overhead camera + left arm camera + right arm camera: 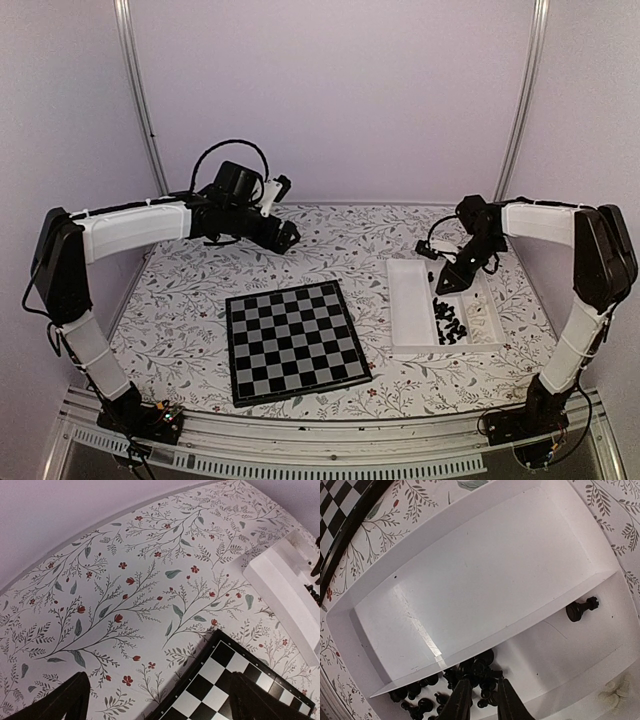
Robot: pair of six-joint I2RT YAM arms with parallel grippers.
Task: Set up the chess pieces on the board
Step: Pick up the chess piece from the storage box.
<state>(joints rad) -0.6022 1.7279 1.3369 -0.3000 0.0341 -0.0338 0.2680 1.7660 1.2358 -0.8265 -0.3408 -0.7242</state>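
Now, top view: one board (295,340), no pieces on it; one white tray (405,310) at its 3 o'clock holds the chess pieces (450,322). My right hand (445,285) dips into that tray; my left hand (285,237) hangs at the board's 11 o'clock.
Left wrist view: left hand (160,692) spread wide, holding nothing; board corner at 5 o'clock.
Right wrist view: right hand (485,702) fingers drawn near together over the heap at 6 o'clock; I cannot tell whether one piece is pinched.
Count: one lone black piece (580,611) lying at 3 o'clock; heap too clumped to count; cream pieces (617,690) blurred at 5 o'clock.
Doing it well: I judge I should single out one piece, pinch its body, and lift straight up clear of its neighbours.
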